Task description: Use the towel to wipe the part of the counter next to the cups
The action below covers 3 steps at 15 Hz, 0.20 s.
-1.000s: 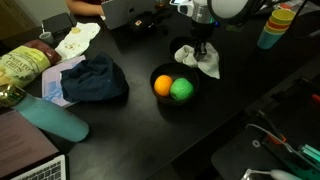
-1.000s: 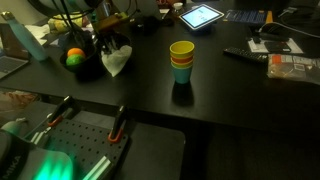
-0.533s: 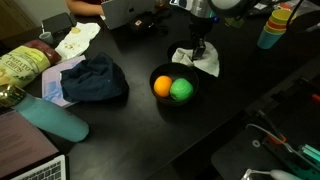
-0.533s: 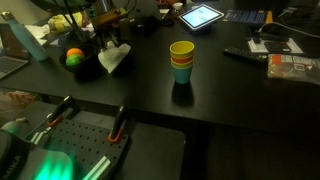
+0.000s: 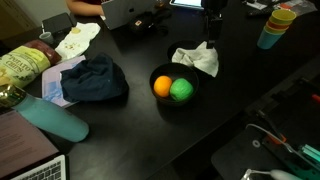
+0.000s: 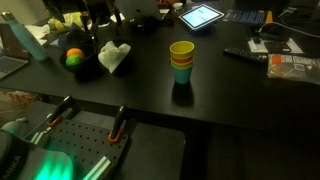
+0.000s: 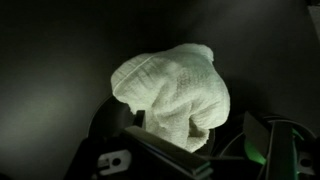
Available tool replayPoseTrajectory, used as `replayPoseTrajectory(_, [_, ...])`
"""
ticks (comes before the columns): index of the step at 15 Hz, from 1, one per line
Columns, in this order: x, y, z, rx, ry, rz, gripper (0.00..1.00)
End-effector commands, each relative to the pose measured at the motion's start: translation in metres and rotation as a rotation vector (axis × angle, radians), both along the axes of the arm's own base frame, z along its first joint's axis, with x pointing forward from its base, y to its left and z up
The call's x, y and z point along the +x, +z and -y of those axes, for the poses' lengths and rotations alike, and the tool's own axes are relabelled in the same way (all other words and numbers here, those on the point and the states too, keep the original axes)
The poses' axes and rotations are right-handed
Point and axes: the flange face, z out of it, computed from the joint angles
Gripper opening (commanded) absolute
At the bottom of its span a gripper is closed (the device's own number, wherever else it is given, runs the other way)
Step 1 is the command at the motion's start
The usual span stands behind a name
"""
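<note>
The white towel [image 5: 197,58] lies crumpled in and over one dark bowl, just beyond another; it also shows in an exterior view [image 6: 113,55]. The stacked cups [image 5: 276,27] stand well off to one side, yellow on top [image 6: 181,58]. My gripper [image 5: 212,10] hangs above the towel at the frame's top edge, apart from it. In the wrist view the towel [image 7: 175,85] lies below my gripper [image 7: 205,142], whose fingers [image 7: 150,150] stand wide apart, open and holding nothing.
A dark bowl [image 5: 160,75] holds an orange ball and a green ball beside the towel. A blue cloth [image 5: 95,78], a teal bottle [image 5: 55,120], a white rag [image 5: 78,38] and a snack bag [image 5: 20,65] lie nearby. A tablet [image 6: 200,15] sits behind the cups.
The gripper opened and let go of the towel, then rose away from it. The towel now lies loose in and over a dark bowl next to the one with the balls.
</note>
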Motion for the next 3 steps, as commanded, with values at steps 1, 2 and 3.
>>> replayPoseTrajectory(1, [-0.0206, 0.0277, 0.0113, 0.051, -0.032, -0.029, 1.00])
replayPoseTrajectory(2, [-0.0244, 0.0321, 0.0136, 0.070, -0.052, -0.031, 1.00])
replayPoseTrajectory(3, [-0.0277, 0.0350, 0.0157, 0.086, -0.065, -0.033, 1.00])
